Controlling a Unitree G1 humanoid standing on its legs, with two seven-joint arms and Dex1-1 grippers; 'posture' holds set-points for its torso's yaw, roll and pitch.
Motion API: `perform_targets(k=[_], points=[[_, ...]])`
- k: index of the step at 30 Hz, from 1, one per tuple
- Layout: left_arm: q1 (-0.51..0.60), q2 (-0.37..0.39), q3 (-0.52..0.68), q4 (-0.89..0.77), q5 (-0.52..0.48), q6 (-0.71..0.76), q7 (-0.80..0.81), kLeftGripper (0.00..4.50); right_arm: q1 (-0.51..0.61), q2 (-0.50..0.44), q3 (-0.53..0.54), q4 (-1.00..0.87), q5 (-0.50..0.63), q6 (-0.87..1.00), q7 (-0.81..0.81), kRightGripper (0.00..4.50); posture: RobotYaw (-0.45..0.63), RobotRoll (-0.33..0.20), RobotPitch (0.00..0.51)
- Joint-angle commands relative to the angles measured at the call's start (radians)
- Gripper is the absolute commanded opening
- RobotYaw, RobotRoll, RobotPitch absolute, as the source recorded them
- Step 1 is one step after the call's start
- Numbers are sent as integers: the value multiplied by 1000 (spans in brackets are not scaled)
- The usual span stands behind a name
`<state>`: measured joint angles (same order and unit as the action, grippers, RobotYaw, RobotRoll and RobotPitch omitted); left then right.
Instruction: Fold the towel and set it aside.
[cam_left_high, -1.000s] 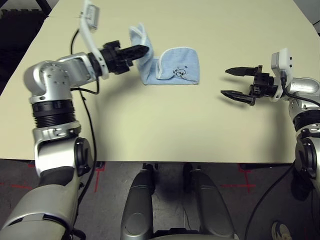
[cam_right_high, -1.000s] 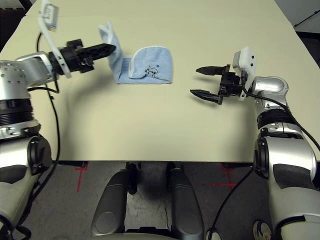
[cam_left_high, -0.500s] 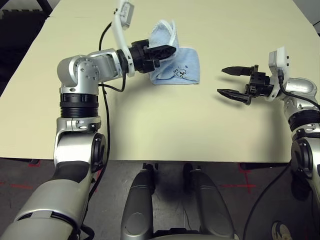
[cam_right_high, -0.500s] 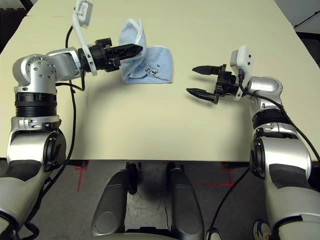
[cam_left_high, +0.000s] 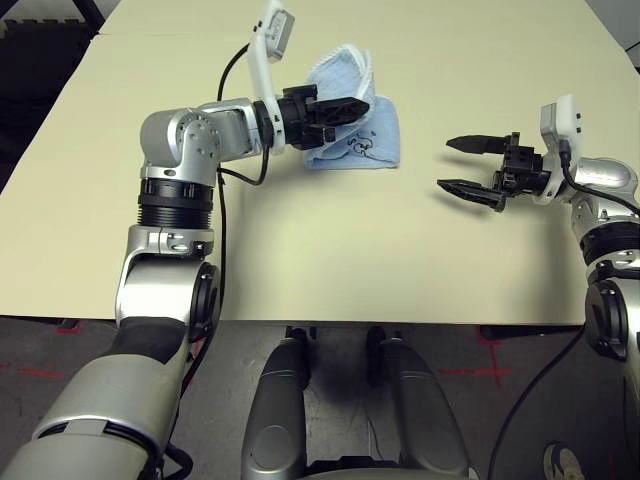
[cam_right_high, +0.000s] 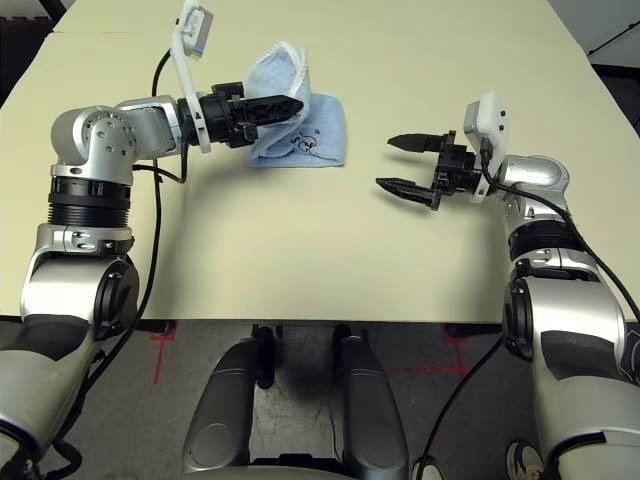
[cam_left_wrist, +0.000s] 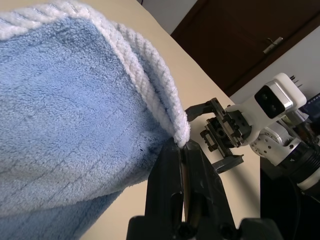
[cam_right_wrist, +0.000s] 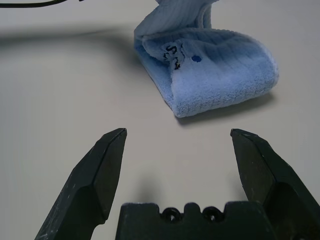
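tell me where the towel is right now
The towel lies partly folded on the far middle of the table, its left end lifted and pinched by the shut left gripper; the open right gripper hangs apart, to its right.

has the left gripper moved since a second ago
Yes. The left gripper, shut on the towel edge, has carried it rightward over the folded part lying on the table.

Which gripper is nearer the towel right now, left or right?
Left. The left gripper is shut on the towel, holding one white-edged end lifted over the folded part. The right gripper hovers open off to the towel's right, apart from it, fingers pointing toward it.
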<state>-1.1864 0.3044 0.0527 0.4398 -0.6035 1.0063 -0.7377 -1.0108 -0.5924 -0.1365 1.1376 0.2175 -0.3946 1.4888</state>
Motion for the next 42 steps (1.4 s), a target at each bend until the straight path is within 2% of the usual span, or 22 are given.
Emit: perform_targets(k=[1, 7, 11, 15, 31, 34, 38, 42], points=[[-17, -36, -40, 26, 42, -38, -5, 9, 20, -14, -13, -17, 7, 0, 6, 4500, 39, 0, 244], [-17, -59, -58, 63, 89, -83, -11, 9, 24, -14, -12, -25, 9, 0, 6, 4500, 35, 0, 244], [-1, -68, -131, 154, 209, -177, 19, 9, 24, -15, -12, -25, 8, -2, 2, 4500, 37, 0, 244], [2, -71, -161, 202, 268, -230, 6, 9, 22, -19, -18, -16, 15, 26, 4, 4500, 40, 0, 244], [-37, -141, -160, 220, 291, -212, -61, 67, 26, -23, -13, -16, 6, 21, -7, 4500, 38, 0, 242], [-38, -142, -168, 233, 312, -235, -60, 740, 25, -21, -12, -16, 6, 20, -7, 4500, 38, 0, 242], [-24, -106, -209, 231, 370, -295, -90, 2155, 24, -21, -13, -16, 6, 18, -8, 4500, 42, 0, 242], [-27, -57, -205, 167, 371, -279, -121, 3707, 23, -23, -12, -14, 5, 17, -10, 4500, 45, 0, 242]])
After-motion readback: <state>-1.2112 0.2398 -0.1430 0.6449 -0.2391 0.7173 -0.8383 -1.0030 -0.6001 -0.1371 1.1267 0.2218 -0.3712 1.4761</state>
